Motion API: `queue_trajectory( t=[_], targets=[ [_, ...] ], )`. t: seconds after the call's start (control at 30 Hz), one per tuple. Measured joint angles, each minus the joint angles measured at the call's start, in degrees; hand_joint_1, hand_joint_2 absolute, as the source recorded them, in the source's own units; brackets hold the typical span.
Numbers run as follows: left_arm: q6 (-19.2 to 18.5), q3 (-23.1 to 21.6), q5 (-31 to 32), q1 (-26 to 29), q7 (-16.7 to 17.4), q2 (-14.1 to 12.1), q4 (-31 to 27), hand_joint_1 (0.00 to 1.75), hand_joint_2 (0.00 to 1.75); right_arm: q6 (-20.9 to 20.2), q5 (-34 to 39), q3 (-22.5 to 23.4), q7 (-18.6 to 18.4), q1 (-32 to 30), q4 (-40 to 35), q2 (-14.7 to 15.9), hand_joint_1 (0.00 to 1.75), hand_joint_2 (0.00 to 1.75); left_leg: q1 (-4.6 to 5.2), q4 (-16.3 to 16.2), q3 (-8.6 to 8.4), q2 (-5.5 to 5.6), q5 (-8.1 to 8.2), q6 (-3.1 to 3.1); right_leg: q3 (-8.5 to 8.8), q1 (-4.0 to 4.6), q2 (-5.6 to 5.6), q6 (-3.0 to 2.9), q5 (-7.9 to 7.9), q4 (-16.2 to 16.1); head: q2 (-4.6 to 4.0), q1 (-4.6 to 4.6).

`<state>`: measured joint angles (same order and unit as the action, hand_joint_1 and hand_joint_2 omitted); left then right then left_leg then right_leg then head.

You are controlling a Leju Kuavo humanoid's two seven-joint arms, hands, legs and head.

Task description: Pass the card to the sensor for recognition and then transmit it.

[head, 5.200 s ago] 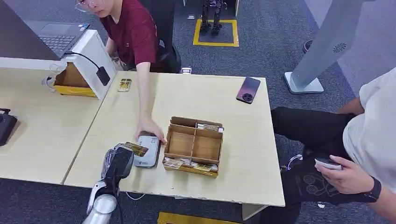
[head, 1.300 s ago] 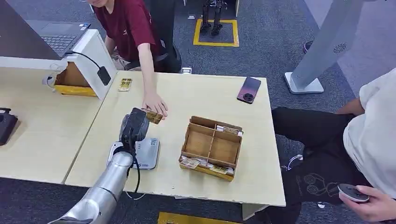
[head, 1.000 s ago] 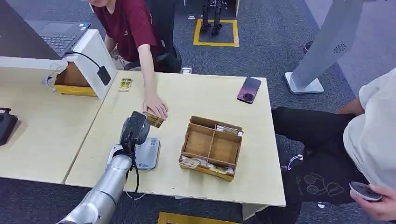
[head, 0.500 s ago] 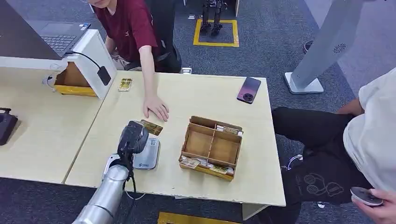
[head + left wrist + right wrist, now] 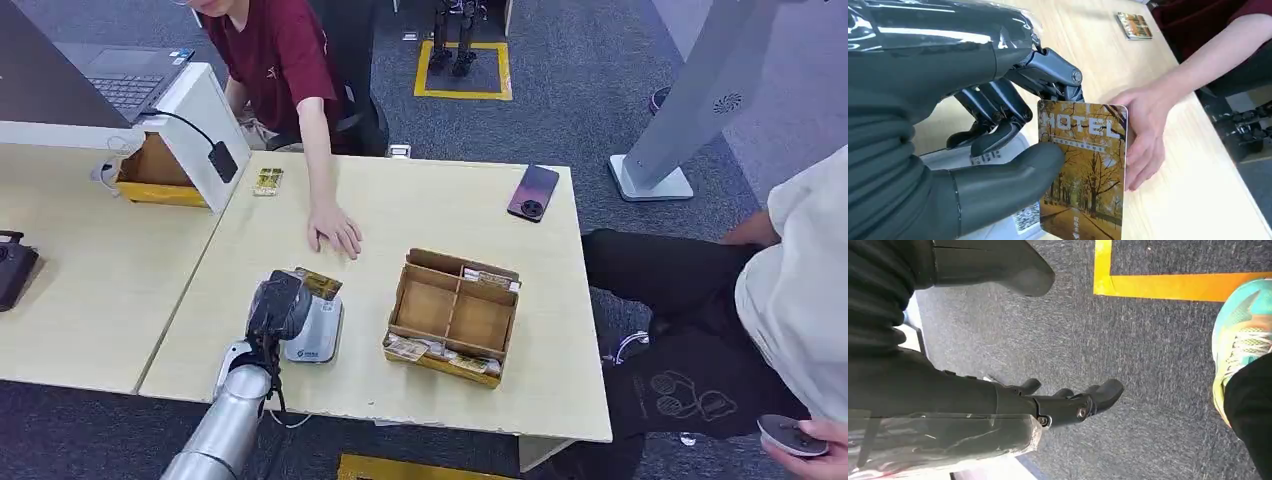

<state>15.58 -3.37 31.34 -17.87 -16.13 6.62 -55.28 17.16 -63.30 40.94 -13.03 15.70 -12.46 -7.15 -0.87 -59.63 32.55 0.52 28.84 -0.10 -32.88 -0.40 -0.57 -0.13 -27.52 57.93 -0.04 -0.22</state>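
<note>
Pulled back over the sensor (image 5: 312, 330) (partly hidden), left hand (image 5: 277, 308) pinches the card (image 5: 321, 284); right hand (image 5: 1068, 400) empty, fingers apart.

We see bare table (image 5: 420, 215) between the person's hand (image 5: 335, 229) and the box (image 5: 455, 315); the reader (image 5: 315, 330) lies just beside our left hand (image 5: 275, 305).

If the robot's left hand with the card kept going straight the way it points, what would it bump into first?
Most likely the person's hand resting flat on the table. The left hand holds the card over the sensor pointing toward it. Depth is unclear; it could pass just beside.
</note>
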Motion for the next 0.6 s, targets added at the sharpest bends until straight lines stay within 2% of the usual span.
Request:
queue_trajectory(
  t=[0.6],
  targets=[
    [0.5,1.9,0.5,1.9,0.2,-0.3,-1.1,1.75,1.75,-0.4,-1.0,0.5,-0.3,0.2,-0.5,-0.5,0.00,1.75,0.00,0.0,0.01,0.01,0.00,0.00,0.00,0.00,0.02,0.00,0.00,0.0,0.00,0.00]
  ],
)
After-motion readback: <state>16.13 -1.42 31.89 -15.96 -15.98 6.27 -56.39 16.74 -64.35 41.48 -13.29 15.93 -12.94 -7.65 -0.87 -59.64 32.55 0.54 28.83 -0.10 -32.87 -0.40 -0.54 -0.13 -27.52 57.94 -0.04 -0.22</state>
